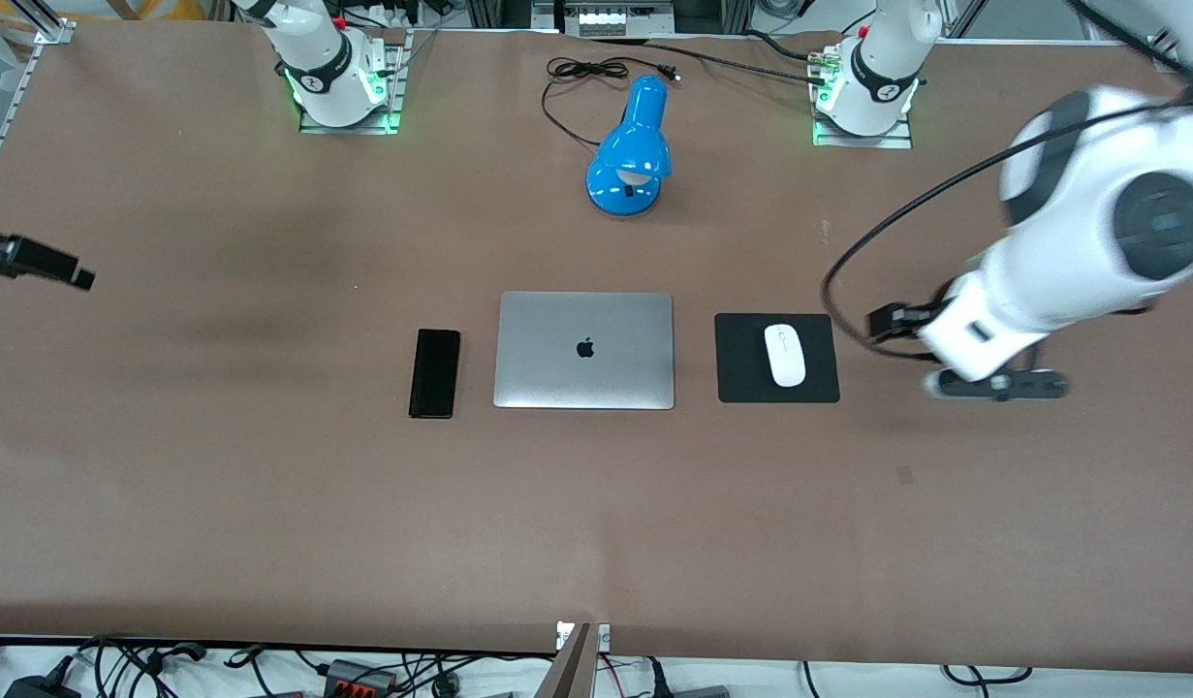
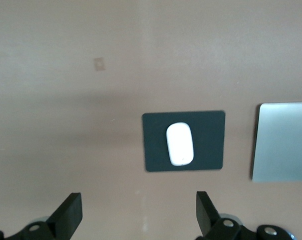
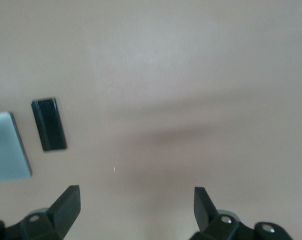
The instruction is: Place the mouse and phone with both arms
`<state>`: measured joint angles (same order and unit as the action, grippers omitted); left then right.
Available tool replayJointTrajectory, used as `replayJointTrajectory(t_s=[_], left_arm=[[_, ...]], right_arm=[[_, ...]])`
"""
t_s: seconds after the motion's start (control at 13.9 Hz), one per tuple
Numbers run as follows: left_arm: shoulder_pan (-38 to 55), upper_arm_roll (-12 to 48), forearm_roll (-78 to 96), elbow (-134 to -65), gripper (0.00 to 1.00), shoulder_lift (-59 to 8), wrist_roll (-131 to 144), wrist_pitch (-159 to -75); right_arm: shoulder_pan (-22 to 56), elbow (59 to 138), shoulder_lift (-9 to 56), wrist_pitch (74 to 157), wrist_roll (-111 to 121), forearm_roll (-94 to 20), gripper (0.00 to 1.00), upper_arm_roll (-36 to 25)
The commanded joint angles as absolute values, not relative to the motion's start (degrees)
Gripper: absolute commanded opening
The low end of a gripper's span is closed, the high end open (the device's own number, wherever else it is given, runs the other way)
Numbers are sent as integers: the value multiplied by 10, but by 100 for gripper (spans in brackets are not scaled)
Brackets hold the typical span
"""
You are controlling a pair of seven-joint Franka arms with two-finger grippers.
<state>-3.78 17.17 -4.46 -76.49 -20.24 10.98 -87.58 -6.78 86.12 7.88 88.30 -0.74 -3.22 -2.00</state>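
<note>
The white mouse [image 1: 784,355] lies on a square black mat [image 1: 741,373], beside the closed silver laptop [image 1: 583,349] toward the left arm's end of the table. The black phone [image 1: 434,373] lies flat on the table beside the laptop, toward the right arm's end. My left gripper [image 1: 998,386] hangs open and empty over bare table beside the mat. Its wrist view shows the mouse [image 2: 180,144] on the mat [image 2: 211,145], ahead of the gripper [image 2: 139,212]. My right gripper [image 1: 36,262] is open and empty [image 3: 136,210] over bare table at the right arm's end, well away from the phone [image 3: 49,124].
A blue desk lamp [image 1: 630,150] with a black cable [image 1: 586,73] stands farther from the front camera than the laptop. The two arm bases [image 1: 344,92] [image 1: 863,97] stand along the table's back edge. The laptop's edge shows in both wrist views [image 2: 283,141] [image 3: 8,146].
</note>
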Motion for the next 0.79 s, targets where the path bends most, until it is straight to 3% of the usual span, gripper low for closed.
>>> replayJointTrajectory(t_s=[0.0, 0.14, 0.36, 0.43, 0.58, 0.72], left_arm=[[-76, 175, -47, -722, 100, -183, 18, -793], [-81, 152, -25, -735, 100, -137, -26, -782], [13, -23, 49, -824, 100, -63, -29, -807], [29, -45, 49, -854, 100, -36, -29, -838], [31, -47, 40, -944, 100, 30, -26, -936], [32, -37, 23, -958, 100, 47, -25, -932]], right_arm=[[-70, 873, 64, 899, 8, -20, 100, -14], [-61, 874, 59, 903, 19, 34, 100, -9], [-68, 873, 61, 909, 67, 34, 100, -15], [-69, 872, 62, 911, 71, 34, 100, -14], [-71, 861, 76, 908, 73, 33, 100, -15], [-69, 848, 79, 910, 66, 33, 100, -14]])
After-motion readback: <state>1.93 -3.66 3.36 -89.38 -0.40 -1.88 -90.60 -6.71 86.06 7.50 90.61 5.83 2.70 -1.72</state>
